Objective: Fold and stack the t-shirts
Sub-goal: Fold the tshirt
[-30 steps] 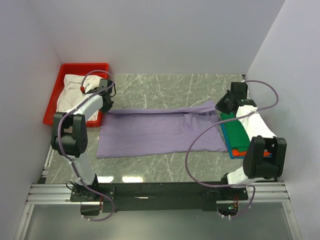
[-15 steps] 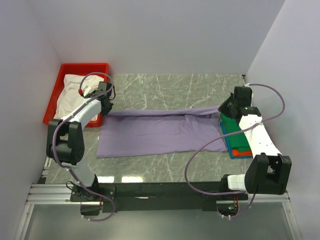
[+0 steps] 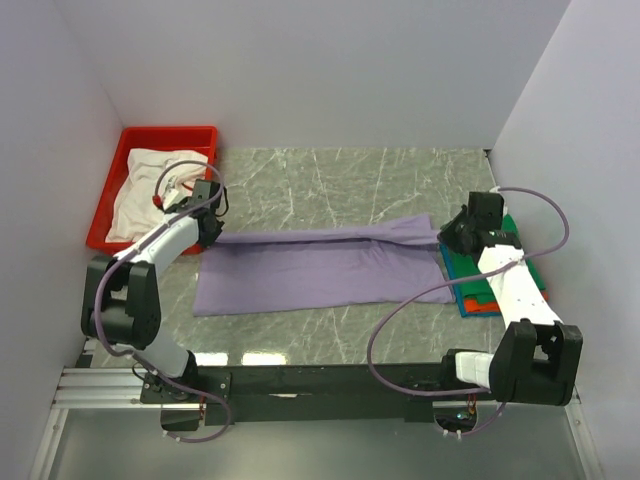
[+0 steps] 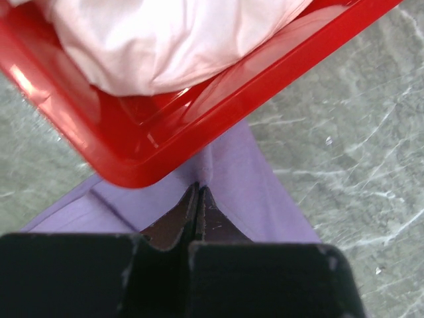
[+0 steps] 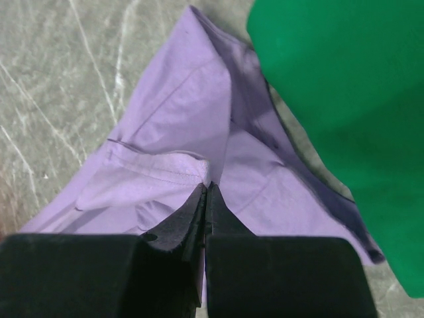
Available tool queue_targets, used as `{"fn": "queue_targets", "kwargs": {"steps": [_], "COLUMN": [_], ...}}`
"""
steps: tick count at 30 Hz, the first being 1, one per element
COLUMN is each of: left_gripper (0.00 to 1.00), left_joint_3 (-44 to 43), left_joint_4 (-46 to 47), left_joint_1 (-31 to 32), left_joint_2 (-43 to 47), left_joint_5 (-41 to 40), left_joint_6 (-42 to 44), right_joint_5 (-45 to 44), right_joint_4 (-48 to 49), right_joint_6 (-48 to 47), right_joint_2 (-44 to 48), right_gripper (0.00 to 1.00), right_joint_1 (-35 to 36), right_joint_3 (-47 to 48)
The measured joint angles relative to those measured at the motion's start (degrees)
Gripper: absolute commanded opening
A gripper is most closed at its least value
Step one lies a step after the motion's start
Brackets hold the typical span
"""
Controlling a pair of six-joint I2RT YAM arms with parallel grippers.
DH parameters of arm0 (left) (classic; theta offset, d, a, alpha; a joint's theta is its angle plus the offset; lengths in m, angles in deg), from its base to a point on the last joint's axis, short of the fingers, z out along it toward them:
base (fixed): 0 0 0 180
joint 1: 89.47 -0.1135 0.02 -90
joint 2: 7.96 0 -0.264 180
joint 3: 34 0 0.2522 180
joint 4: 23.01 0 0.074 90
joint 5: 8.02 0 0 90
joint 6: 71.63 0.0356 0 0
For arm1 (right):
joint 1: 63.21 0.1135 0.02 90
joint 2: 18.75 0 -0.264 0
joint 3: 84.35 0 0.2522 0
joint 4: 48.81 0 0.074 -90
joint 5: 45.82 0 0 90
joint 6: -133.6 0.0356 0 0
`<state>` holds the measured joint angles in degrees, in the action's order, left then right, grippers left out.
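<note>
The pale lavender t-shirt lies stretched across the table, its far edge lifted at both ends. My left gripper is shut on its far left corner, beside the red tray. My right gripper is shut on its far right edge. A stack of folded shirts, green on top of orange and blue, lies at the right, and the green one also shows in the right wrist view. A white shirt lies crumpled in the tray, and it fills the top of the left wrist view.
The red plastic tray stands at the back left, its corner over the shirt's edge in the left wrist view. White walls close in the marble table on three sides. A metal rail runs along the near edge.
Both grippers have moved toward the near side with the shirt's far edge, so the cloth now looks narrower. The left arm has swung away from the tray and the right arm has drawn back.
</note>
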<state>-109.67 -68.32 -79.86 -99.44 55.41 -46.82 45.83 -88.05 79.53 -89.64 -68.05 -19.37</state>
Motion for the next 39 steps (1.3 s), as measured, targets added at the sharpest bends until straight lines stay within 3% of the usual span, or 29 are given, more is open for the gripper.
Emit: {"fn": "queue_targets", "kwargs": {"steps": [13, 15, 16, 17, 20, 22, 28, 31, 34, 39], "left_gripper": [0.01, 0.03, 0.14, 0.2, 0.4, 0.5, 0.48, 0.45, 0.38, 0.4], "left_joint_3": [9.3, 10.3, 10.8, 11.6, 15.0, 17.5, 21.4, 21.0, 17.4, 7.8], "left_joint_4": [3.9, 4.7, 5.2, 5.9, 8.3, 9.7, 10.7, 11.1, 9.5, 3.9], "left_joint_1": [1.0, 1.0, 1.0, 1.0, 1.0, 1.0, 2.1, 3.2, 4.3, 7.1], "left_joint_2": [4.5, 4.8, 5.1, 5.5, 8.0, 10.8, 20.8, 22.9, 19.2, 8.9], "left_joint_5": [0.4, 0.7, 0.9, 1.2, 2.0, 2.7, 3.4, 3.5, 3.2, 0.5], "left_joint_6": [-1.9, -2.0, -2.0, -1.9, -1.9, -1.9, -1.9, -1.7, -1.7, -3.3], "right_joint_5": [2.3, 3.0, 3.5, 4.0, 5.2, 5.6, 6.4, 5.1, 3.2, 0.5], "right_joint_4": [1.8, 2.4, 2.7, 3.0, 3.7, 3.5, 3.6, 4.0, 3.9, 6.0], "right_joint_6": [-0.2, -0.1, -0.1, -0.2, -0.3, -0.6, -1.1, -0.9, -0.8, -0.4], "right_joint_2": [2.4, 2.5, 2.5, 2.5, 3.1, 4.6, 11.6, 12.5, 8.2, -2.4], "right_gripper": [0.01, 0.13, 0.19, 0.31, 0.53, 0.56, 0.55, 0.55, 0.54, 0.54], "right_joint_1": [-2.6, -3.0, -3.3, -3.6, -4.3, -4.5, -3.5, 0.8, 8.9, 19.0], "right_joint_3": [-9.4, -10.8, -11.5, -12.1, -13.9, -14.7, -14.9, -14.4, -10.4, -1.5]}}
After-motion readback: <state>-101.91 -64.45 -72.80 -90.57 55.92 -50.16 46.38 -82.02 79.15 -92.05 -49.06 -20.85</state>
